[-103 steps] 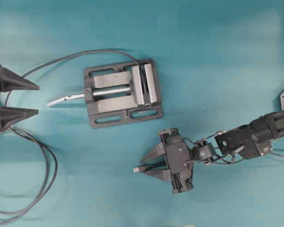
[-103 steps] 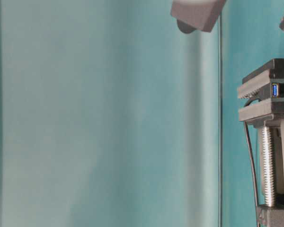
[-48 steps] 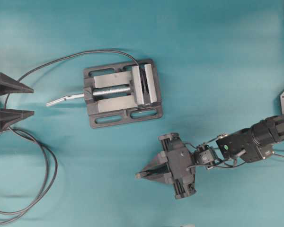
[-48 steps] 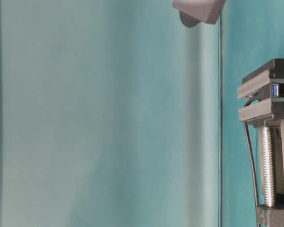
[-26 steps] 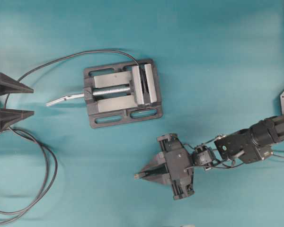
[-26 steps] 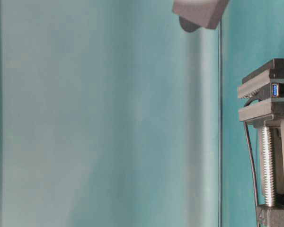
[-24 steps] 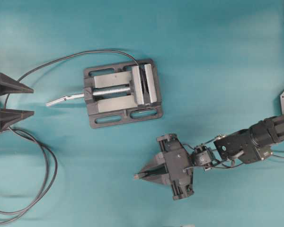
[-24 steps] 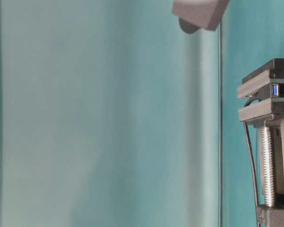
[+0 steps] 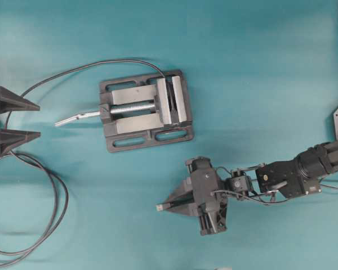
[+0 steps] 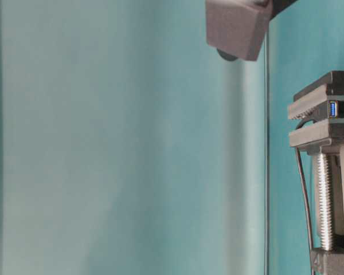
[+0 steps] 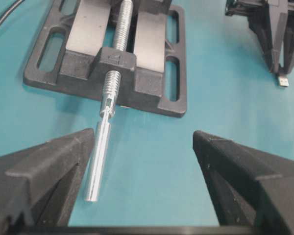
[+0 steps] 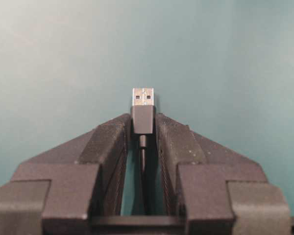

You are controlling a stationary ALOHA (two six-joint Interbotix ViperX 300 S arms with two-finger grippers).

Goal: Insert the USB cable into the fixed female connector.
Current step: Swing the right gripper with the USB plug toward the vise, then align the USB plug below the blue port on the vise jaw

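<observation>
The USB cable's black plug (image 12: 143, 119) sits pinched between the fingers of my right gripper (image 12: 143, 120), its silver tip poking out in front. In the overhead view this right gripper (image 9: 168, 206) hovers below and right of the vise, the plug's tip (image 9: 158, 207) pointing left. The fixed female connector (image 10: 333, 109) shows its blue socket, clamped between the vise's jaws; from above it is a small dark block (image 9: 170, 101). My left gripper (image 9: 38, 119) stands open at the left edge, with nothing between its fingers (image 11: 63, 161).
The dark grey vise (image 9: 143, 109) stands mid-table, its silver handle rod (image 9: 76, 117) pointing left toward my left gripper. The connector's thin cable (image 9: 101, 63) arcs back left. A long looping black cable (image 9: 53, 208) lies at the lower left. A grey arm part (image 10: 236, 26) hangs at the top of the table-level view.
My right gripper has shifted slightly left with the plug still in it. The grey arm part in the table-level view has come lower. The left arm has moved lower and slightly to the side.
</observation>
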